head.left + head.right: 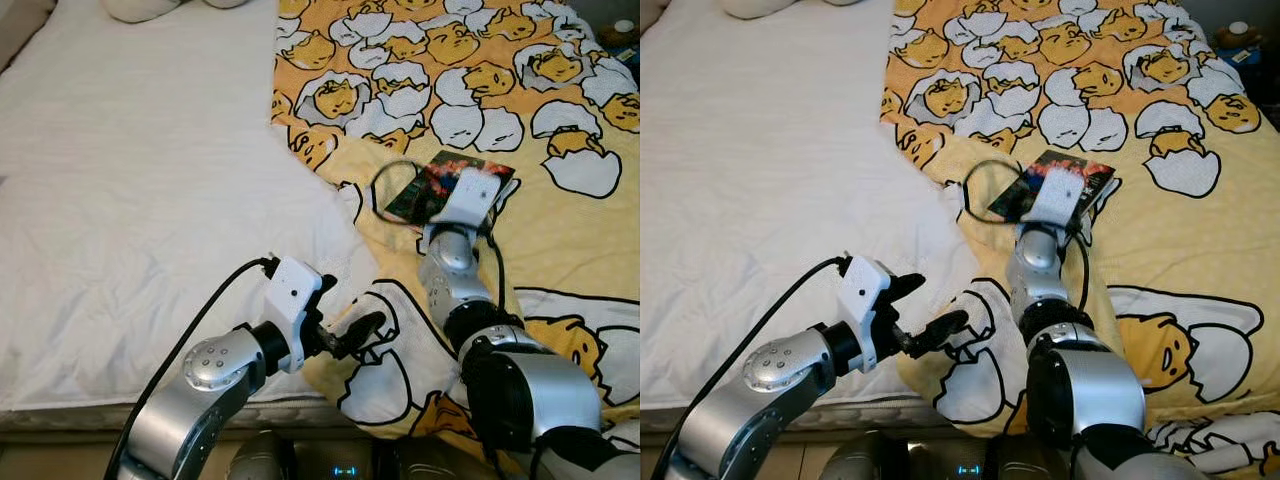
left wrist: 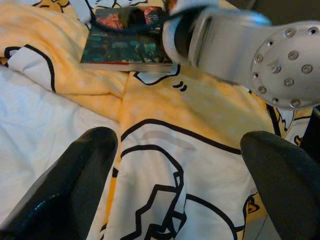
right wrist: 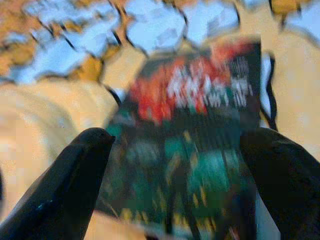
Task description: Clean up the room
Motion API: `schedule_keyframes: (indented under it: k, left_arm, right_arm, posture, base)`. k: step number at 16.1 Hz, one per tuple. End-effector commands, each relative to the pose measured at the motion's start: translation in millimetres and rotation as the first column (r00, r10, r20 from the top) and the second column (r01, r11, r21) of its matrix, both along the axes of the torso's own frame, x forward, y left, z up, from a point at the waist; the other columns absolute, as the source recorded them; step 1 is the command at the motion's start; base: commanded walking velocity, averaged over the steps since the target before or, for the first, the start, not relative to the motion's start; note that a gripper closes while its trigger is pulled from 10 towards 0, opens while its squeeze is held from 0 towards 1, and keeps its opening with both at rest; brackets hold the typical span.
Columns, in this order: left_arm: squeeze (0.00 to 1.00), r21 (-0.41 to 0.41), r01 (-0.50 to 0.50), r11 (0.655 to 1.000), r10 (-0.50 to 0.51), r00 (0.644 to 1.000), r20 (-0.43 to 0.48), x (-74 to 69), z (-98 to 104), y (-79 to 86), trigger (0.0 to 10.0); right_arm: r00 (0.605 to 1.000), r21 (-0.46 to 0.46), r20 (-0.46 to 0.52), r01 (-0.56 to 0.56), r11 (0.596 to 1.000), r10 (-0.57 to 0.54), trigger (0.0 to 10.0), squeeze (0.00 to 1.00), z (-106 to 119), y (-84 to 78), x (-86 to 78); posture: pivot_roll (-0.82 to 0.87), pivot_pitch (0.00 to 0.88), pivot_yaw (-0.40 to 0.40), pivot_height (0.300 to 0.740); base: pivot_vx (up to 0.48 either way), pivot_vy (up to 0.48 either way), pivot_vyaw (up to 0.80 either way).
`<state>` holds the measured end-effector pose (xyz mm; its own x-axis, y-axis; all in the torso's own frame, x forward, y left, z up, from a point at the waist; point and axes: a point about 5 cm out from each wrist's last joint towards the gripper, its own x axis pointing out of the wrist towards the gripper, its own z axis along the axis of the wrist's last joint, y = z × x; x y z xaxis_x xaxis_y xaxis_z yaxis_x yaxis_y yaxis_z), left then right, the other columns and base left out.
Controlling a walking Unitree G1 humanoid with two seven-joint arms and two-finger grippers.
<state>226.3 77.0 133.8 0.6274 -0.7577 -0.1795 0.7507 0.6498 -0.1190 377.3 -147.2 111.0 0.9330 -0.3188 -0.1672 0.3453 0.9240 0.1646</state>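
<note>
Closest in, the left gripper (image 1: 355, 325) hangs with its two black fingers (image 2: 75, 180) spread wide and empty over the near edge of a yellow blanket printed with white cartoon eggs (image 1: 560, 230), beside the white bed sheet (image 1: 130, 200). Farther up the bed, the right gripper (image 3: 175, 190) reaches over a thin rectangular book with a dark cover of red and green artwork (image 1: 440, 185), its fingers parted to either side of it; whether they touch it cannot be told. It lies flat on the blanket, slightly askew.
</note>
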Motion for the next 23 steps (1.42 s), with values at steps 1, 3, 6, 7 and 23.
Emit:
schedule_keyframes:
  k: [1, 3, 6, 7, 23]
  left_arm:
    - [0.0, 0.008, 0.003, 1.0, -0.003, 1.0, -0.007, -2.6, -2.9, 2.1, 10.0]
    - [0.0, 0.017, 0.002, 1.0, -0.002, 1.0, -0.003, -4.5, -3.5, 3.7, 10.0]
    - [0.0, 0.032, -0.035, 0.999, 0.035, 0.999, 0.009, -3.4, -4.2, 9.2, 10.0]
    - [0.0, 0.033, -0.038, 0.999, 0.038, 0.999, 0.01, -2.7, -4.1, 9.9, 10.0]
    - [0.0, 0.03, -0.034, 0.999, 0.034, 0.999, 0.007, -1.5, -4.1, 8.9, 10.0]
  right_arm:
    - [0.998, 0.037, -0.055, 0.011, 0.999, -0.009, 10.0, 0.0, -10.8, -0.7, -4.0]
    - [0.997, 0.05, -0.082, 0.012, 0.999, -0.008, 10.0, 0.0, -17.3, -1.9, -7.0]
    - [0.991, 0.12, -0.12, -0.052, 0.991, 0.067, 10.0, 0.0, -26.3, 2.7, -9.3]
    - [0.989, 0.129, -0.131, -0.054, 0.99, 0.071, 10.0, 0.0, -28.4, 2.5, -10.2]
    - [0.977, 0.375, -0.198, 0.004, 0.927, 0.075, 0.0, 0.0, -51.2, 1.2, -21.9]
  posture:
    - [0.2, 0.158, 0.058, 0.74]
    - [0.21, 0.16, 0.057, 0.74]
    - [0.21, 0.167, 0.058, 0.74]
    - [0.21, 0.167, 0.058, 0.74]
    - [0.2, 0.179, 0.061, 0.74]
  base:
    - [0.0, 0.0, 0.0]
    - [0.0, 0.0, 0.0]
    - [0.0, 0.0, 0.0]
    - [0.0, 0.0, 0.0]
    - [0.0, 0.0, 0.0]
